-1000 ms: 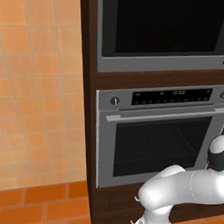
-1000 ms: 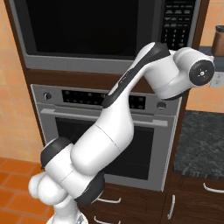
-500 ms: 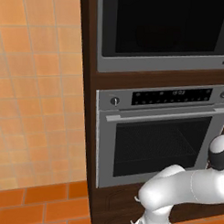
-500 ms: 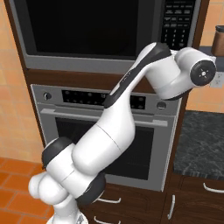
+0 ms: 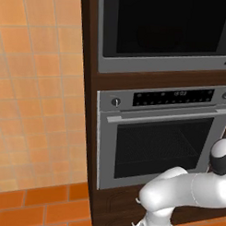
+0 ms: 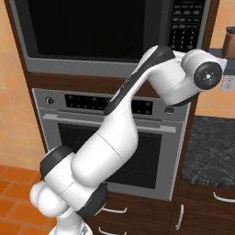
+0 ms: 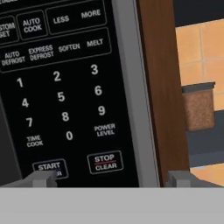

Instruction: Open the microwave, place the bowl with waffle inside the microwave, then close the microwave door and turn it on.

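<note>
We saw a grey oven [image 5: 162, 142] set in a dark wood cabinet [image 5: 89, 109], knob [image 5: 115, 102] left of its display strip (bar handle [image 5: 165, 116] just under it). Orange tiled wall [image 5: 37, 93] left, dark stone counter [image 6: 213, 151] right, brown canister [image 7: 197, 107] beyond.

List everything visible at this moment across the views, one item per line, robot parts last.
microwave: one, grey frame, black glass front, top of the wooden column, door shut.
keypad: one, black with white labels, on the microwave's right side; START and STOP/CLEAR keys at its bottom.
oven: one, grey with knobs, display strip and bar handle, below the microwave.
wooden column: one, dark brown, holding both appliances.
drawers: dark brown, silver handles, lower right.
counter: one, dark speckled, right of the oven.
jar: one, brown with dark lid, right of the column.
wall tiles: orange, left.
floor: orange-red tiles.
arm: one, white.
end effector: grey tips spread, close before the keypad.
</note>
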{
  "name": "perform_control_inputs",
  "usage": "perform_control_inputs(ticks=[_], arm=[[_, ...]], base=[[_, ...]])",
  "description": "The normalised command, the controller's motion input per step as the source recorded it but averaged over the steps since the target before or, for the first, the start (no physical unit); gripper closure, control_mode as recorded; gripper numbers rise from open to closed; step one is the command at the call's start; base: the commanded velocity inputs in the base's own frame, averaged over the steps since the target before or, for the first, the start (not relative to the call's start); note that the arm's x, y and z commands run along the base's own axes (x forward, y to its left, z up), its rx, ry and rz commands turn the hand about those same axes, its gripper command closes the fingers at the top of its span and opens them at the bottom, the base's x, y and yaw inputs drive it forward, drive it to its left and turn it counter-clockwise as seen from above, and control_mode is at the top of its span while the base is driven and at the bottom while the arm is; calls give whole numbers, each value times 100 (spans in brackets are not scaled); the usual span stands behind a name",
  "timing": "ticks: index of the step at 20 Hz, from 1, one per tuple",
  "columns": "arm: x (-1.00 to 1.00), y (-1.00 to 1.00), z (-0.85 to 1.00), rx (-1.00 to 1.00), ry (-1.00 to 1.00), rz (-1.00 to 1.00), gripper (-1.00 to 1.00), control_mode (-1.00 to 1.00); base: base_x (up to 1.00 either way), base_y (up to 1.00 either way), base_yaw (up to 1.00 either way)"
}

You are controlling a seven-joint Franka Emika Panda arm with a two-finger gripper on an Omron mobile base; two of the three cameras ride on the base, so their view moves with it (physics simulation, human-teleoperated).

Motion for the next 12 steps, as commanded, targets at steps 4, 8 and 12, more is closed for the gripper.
perform_control_inputs(ticks=[4, 8, 12], arm=[[7, 0, 0, -4, 0, -10, -100, -100], [21, 0, 0, -3, 0, -6, -100, -100], [24, 3, -1, -2, 0, -1, -100, -100]], base=[[0, 0, 0], [0, 0, 0], [0, 0, 0]])
